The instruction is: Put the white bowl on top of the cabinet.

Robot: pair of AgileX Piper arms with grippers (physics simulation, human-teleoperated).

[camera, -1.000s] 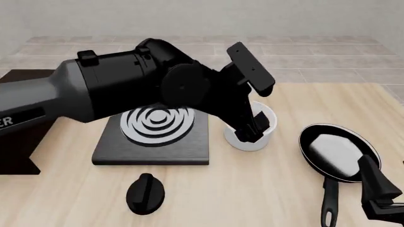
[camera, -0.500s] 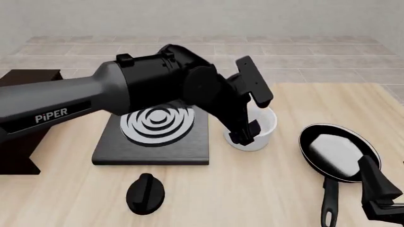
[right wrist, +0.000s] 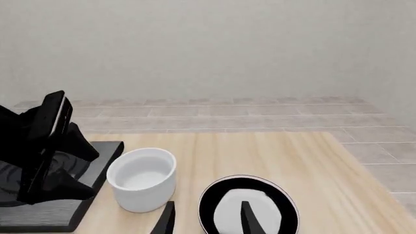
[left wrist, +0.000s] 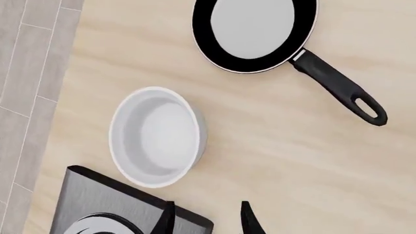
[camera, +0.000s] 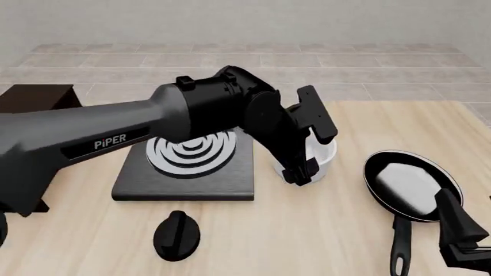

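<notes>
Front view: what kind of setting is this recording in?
Likely a simulated kitchen tabletop: a stove plate with concentric rings, a black frying pan and a white bowl sit on a light wooden table, with tiled floor beyond.

Left arm reaches down; its gripper lowers by the bowl.

Over the last second the left arm [camera: 153,129] has stretched farther across the stove plate [camera: 184,172], hiding more of the cabinet [camera: 34,98] at far left. Its gripper [camera: 302,172], earlier high above the bowl [camera: 321,158], has eased toward the bowl's near-left side and now sits just beside it, jaws apart, with the bowl empty and free-standing in the left wrist view.
</notes>
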